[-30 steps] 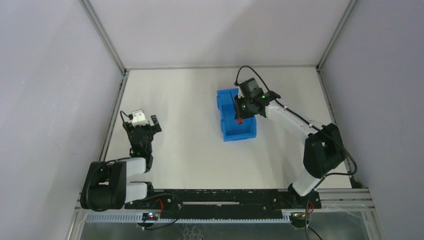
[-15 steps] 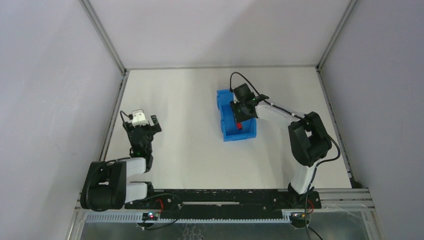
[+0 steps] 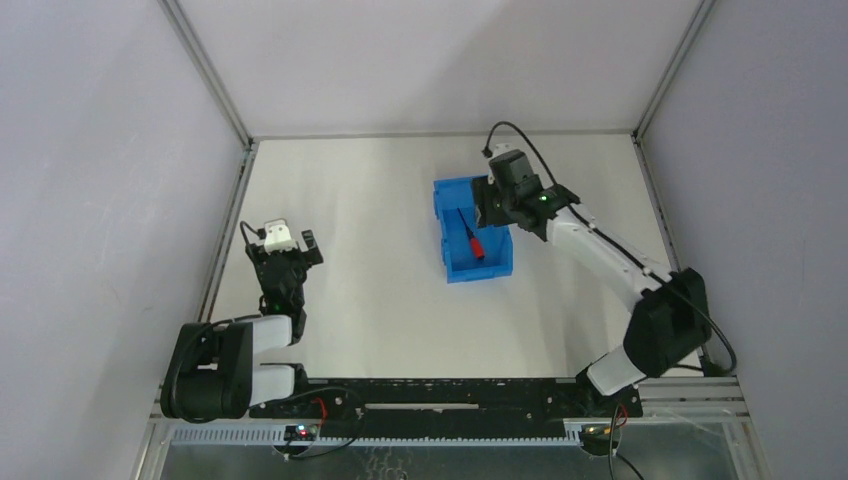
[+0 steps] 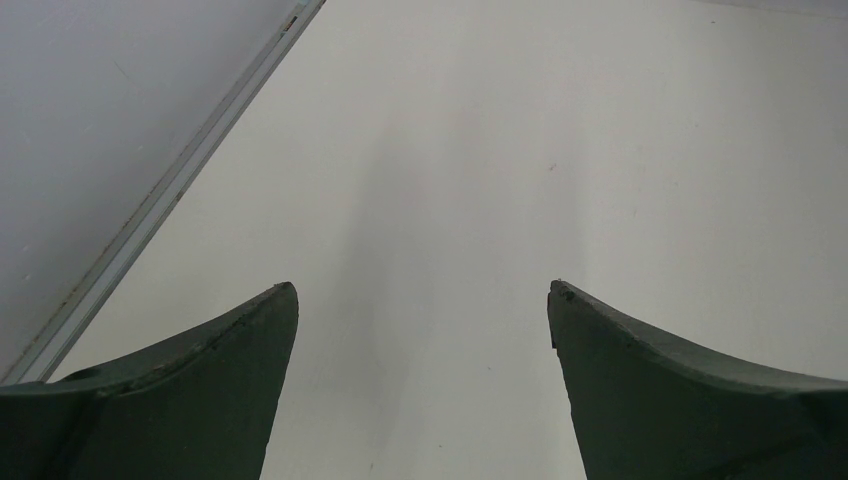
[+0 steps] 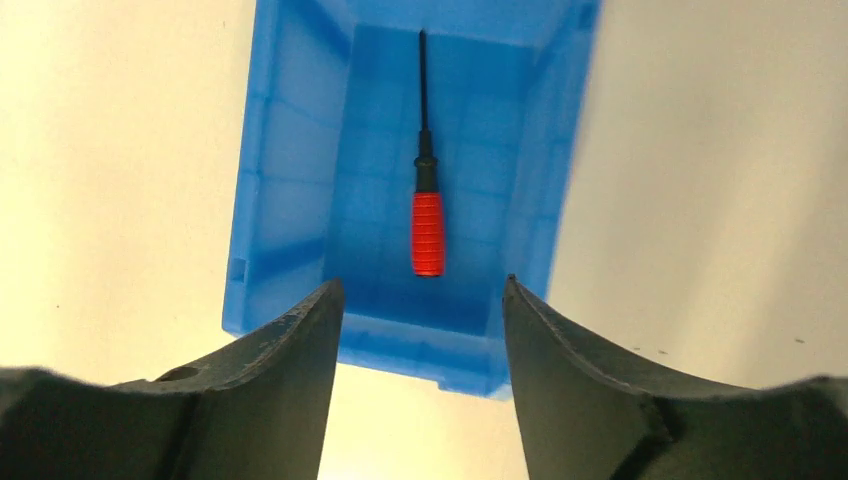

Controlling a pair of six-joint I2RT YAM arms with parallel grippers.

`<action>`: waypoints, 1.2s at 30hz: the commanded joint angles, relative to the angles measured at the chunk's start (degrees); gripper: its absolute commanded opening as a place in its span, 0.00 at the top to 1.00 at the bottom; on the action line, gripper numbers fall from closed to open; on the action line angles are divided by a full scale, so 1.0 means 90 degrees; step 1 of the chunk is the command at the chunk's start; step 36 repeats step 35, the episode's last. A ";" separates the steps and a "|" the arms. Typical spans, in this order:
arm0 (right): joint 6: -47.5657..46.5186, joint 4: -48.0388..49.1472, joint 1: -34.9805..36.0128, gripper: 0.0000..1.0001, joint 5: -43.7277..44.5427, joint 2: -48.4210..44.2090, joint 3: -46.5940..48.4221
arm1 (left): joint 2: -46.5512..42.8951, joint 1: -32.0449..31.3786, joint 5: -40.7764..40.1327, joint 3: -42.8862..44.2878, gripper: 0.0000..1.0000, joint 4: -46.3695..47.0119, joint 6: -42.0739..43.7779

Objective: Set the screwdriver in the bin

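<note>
The screwdriver (image 5: 427,232) lies flat on the floor of the blue bin (image 5: 285,150), along its length. In the top view its red handle is toward the bin's near end and its thin dark shaft points toward the far end. Bare blue floor shows on both sides of it, and it appears to touch neither long wall. The bin stands on the white table (image 3: 350,250), right of the middle and in the far half, with its long axis running roughly near to far. Open tabletop surrounds it on every side, and it is well apart from the back rail (image 3: 440,133) and from the rail on the right. The right gripper (image 5: 422,283) hovers above the bin, over its far right part in the top view. Its jaws are spread wide and hold nothing, and its two dark fingers (image 5: 290,350) frame one end wall of the bin in the wrist view without touching it. The left gripper (image 4: 422,288) is also spread wide and empty. It sits over bare table close to the rail along the left edge (image 4: 170,190), well apart from the bin, with clear surface ahead of it.
</note>
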 commanded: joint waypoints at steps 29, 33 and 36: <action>-0.0342 0.0013 -0.4312 0.00 -0.0650 -0.1249 -0.0249 | -0.0049 0.0042 0.0072 0.0217 0.00 0.0430 0.0059; -0.0416 0.0221 -0.4278 0.01 -0.0807 -0.1433 -0.0464 | -0.0044 0.0042 0.0075 0.0221 0.00 0.0430 0.0059; -0.0332 0.0293 -0.4273 0.00 -0.0720 -0.1556 -0.0517 | -0.0044 0.0042 0.0075 0.0218 0.00 0.0430 0.0059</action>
